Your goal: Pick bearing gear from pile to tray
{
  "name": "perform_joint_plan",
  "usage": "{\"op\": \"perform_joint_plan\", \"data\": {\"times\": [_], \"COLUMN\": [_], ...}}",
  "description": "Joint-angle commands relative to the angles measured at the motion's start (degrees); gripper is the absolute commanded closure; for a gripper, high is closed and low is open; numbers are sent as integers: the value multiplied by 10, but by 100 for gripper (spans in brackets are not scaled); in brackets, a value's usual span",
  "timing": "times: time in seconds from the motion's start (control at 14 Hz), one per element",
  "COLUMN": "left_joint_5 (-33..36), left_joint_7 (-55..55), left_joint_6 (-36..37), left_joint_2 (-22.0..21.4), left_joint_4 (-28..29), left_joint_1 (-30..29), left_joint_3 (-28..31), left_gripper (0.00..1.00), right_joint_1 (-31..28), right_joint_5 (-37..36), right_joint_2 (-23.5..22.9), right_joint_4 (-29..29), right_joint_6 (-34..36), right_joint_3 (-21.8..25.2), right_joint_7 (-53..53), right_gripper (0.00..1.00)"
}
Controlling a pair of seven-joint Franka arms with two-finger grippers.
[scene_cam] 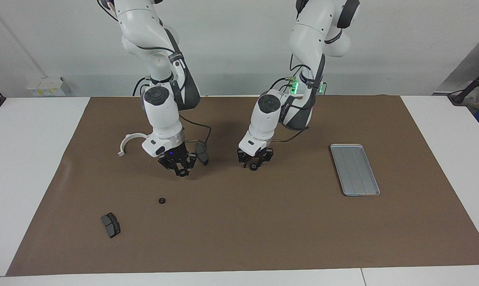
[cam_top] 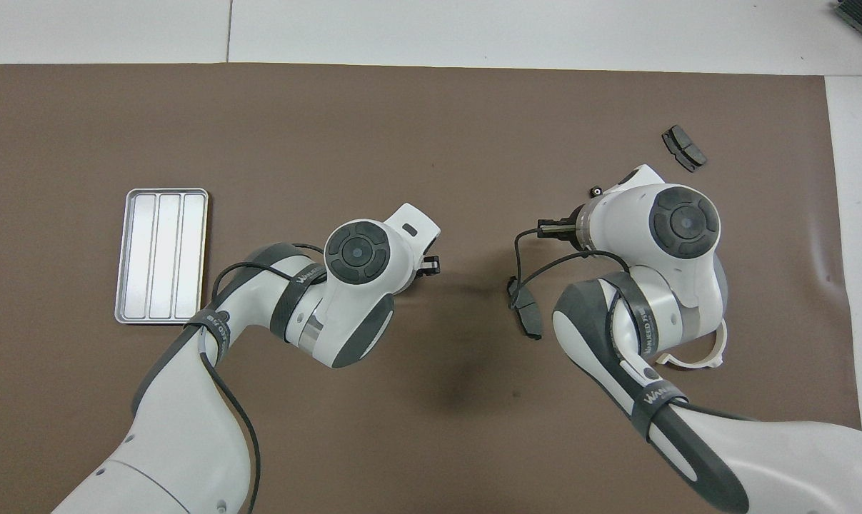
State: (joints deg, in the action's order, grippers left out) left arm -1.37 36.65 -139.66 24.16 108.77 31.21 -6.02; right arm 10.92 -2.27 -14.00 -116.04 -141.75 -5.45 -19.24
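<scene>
A small black bearing gear point(scene_cam: 254, 167) lies on the brown mat mid-table, and my left gripper point(scene_cam: 254, 162) is down right over it, touching or nearly so. From overhead the left hand point(cam_top: 431, 268) hides that gear. A second gear point(scene_cam: 162, 200) point(cam_top: 597, 191) lies loose, farther from the robots. My right gripper point(scene_cam: 182, 171) point(cam_top: 545, 228) hangs a little above the mat beside a brake pad point(scene_cam: 201, 154), its fingertips a little apart; whether they hold anything does not show. The silver ridged tray point(scene_cam: 354, 169) point(cam_top: 162, 255) sits at the left arm's end, with nothing in it.
A white curved bracket point(scene_cam: 129, 142) point(cam_top: 695, 357) lies near the right arm's base. Another brake pad point(scene_cam: 111, 225) point(cam_top: 683, 148) sits far out toward the right arm's end. A cable loops from the right wrist over the nearer brake pad point(cam_top: 525, 313).
</scene>
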Motion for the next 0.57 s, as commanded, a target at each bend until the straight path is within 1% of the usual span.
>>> {"op": "perform_joint_plan", "data": {"times": [0.0, 0.07, 0.5], "left_joint_5": [1, 1, 1], "left_joint_7": [-7, -7, -8], "left_joint_6": [-14, -14, -5], "left_joint_2": [12, 12, 12], "left_joint_4": [1, 2, 0], "left_joint_1": [3, 3, 3], "left_joint_3": [3, 3, 4], "left_gripper": [53, 55, 73], "right_joint_1": [5, 9, 31], "right_joint_5": [13, 13, 13], "right_joint_2": [-20, -23, -35], "right_joint_4": [36, 43, 80], "right_joint_6": [9, 9, 27], "right_joint_3": [-3, -3, -2], "right_joint_7": [-19, -25, -63], "right_gripper": [100, 100, 100]}}
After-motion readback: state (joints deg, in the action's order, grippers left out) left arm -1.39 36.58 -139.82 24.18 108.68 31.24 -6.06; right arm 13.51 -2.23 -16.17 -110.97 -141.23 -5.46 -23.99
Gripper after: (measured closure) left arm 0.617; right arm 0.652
